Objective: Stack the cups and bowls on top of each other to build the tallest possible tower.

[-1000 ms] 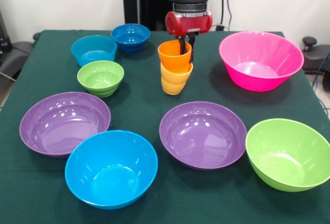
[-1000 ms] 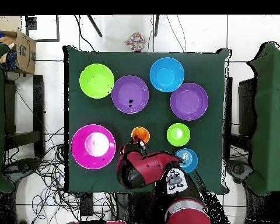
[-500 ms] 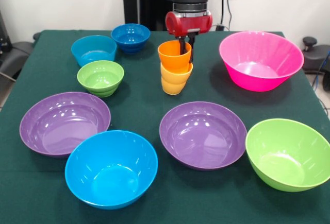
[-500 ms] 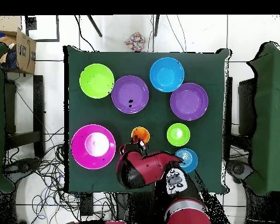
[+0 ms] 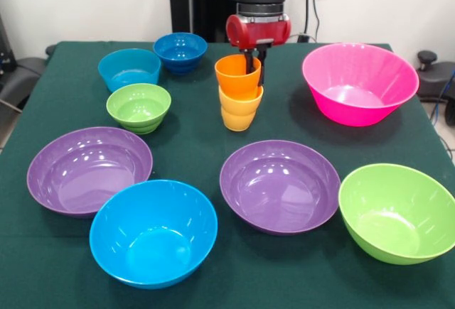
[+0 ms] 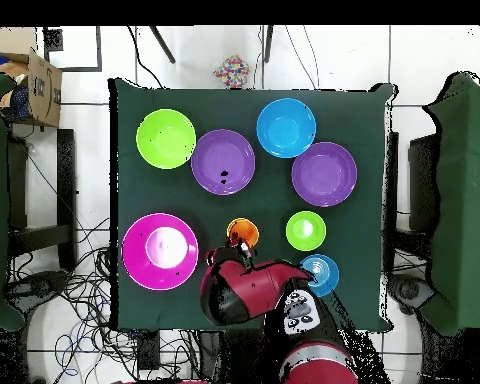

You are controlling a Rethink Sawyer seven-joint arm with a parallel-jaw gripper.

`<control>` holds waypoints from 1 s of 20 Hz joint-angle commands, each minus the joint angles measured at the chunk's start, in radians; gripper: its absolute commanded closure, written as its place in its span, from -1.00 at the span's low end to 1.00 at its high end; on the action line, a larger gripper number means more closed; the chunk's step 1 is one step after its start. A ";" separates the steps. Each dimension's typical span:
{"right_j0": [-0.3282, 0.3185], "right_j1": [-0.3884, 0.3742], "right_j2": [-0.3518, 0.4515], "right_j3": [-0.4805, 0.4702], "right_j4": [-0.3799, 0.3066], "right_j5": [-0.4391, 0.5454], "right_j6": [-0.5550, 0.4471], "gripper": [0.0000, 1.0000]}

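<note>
The orange cup (image 5: 237, 74) sits nested in the yellow-orange cup (image 5: 238, 111) at the table's middle back, forming a two-cup tower. My gripper (image 5: 254, 67) comes down from above and is shut on the orange cup's far rim, one finger inside and one outside. In the overhead view the orange cup (image 6: 243, 232) shows just beyond my gripper (image 6: 239, 248). The small green bowl (image 5: 138, 106), light blue bowl (image 5: 129, 68) and dark blue bowl (image 5: 180, 50) stand apart to the cups' left.
Large bowls ring the green table (image 5: 192, 138): pink (image 5: 359, 82) at the back right, green (image 5: 398, 211) at the front right, purple (image 5: 279, 185) in the middle, purple (image 5: 89, 169) at the left, blue (image 5: 153, 231) in front.
The two nested cups and my gripper have shifted slightly to the left in the front view. The bowls have not moved.
</note>
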 commanded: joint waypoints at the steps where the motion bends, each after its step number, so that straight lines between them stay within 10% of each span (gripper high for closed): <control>1: 0.025 0.038 0.025 -0.091 0.032 0.024 0.126 1.00; 7: 0.031 0.040 0.018 -0.088 0.034 0.019 0.129 1.00; 8: 0.033 0.040 0.016 -0.088 0.035 0.018 0.130 -1.00; 20: 0.048 0.044 0.006 -0.089 0.044 0.018 0.138 -1.00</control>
